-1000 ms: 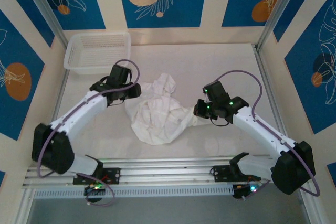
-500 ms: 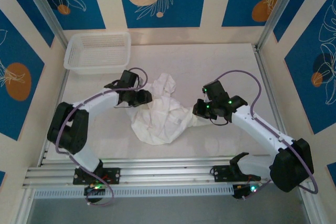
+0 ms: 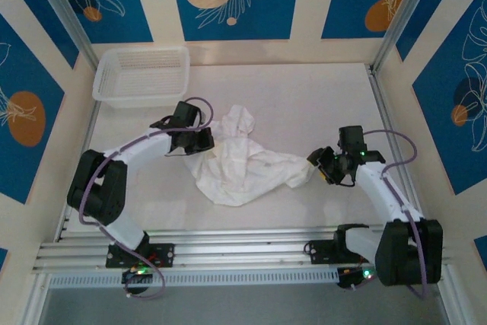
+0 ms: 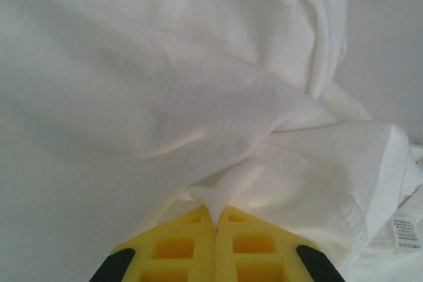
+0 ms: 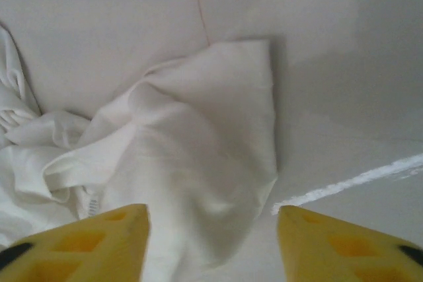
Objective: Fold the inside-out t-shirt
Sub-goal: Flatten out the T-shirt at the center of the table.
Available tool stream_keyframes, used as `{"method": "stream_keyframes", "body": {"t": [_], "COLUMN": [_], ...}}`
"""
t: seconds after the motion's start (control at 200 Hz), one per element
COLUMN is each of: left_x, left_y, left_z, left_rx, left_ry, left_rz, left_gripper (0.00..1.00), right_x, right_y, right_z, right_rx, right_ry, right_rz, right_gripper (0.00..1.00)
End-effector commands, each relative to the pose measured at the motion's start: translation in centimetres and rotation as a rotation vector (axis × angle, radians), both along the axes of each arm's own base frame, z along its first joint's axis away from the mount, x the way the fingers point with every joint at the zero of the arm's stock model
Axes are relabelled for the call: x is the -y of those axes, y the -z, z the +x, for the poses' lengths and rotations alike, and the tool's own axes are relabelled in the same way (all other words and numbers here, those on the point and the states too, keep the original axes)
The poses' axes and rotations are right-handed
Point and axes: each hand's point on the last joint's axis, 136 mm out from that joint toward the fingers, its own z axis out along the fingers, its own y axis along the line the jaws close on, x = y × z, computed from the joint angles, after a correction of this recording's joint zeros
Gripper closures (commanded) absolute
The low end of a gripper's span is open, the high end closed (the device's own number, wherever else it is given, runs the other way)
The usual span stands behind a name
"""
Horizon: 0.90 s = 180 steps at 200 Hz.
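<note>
Top external view: the inside-out t-shirt (image 3: 243,161) lies crumpled on the table (image 3: 304,97), its long axis running from the left gripper (image 3: 202,139) to the right gripper (image 3: 319,167). The left gripper is clenched on a fold. The right gripper's jaws stand apart, with a shirt corner just ahead between them.

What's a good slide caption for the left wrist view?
Left pincer shut on a fold of the white t-shirt, care label visible at right.

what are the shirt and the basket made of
T-shirt: soft, matte white knit, probably cotton; it creases limply and shows stitched hems and a sewn-in label. Basket: rigid white plastic by the look of it; straight walls pierced in a fine mesh.
</note>
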Motion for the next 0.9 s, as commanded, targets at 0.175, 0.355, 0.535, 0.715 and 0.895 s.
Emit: {"method": "stream_keyframes", "body": {"t": [0.175, 0.355, 0.535, 0.715, 0.895], "left_x": [-1.1, -1.9, -2.6, -3.8, -5.1], "left_y": [-1.0, -2.8, -3.7, -4.7, -4.7], "left_z": [-0.5, -0.7, -0.6, -0.2, -3.4], "left_rx": [0.023, 0.065, 0.08, 0.108, 0.059], "left_ry": [-0.006, -0.015, -0.034, -0.088, -0.147], "left_rz": [0.034, 0.046, 0.026, 0.022, 0.03], "left_gripper": [1.0, 1.0, 1.0, 0.61, 0.73], "right_x": [0.1, 1.9, -0.4, -0.3, 0.1], "right_y": [2.7, 3.9, 5.4, 5.6, 3.9], "right_z": [1.2, 2.8, 4.3, 4.7, 4.9], "right_rx": [-0.036, -0.034, -0.071, -0.061, -0.013], "right_ry": [0.027, 0.028, -0.047, -0.032, -0.028], "right_rz": [0.028, -0.08, -0.017, -0.025, -0.028], "right_gripper": [0.23, 0.23, 0.36, 0.94, 1.0]}}
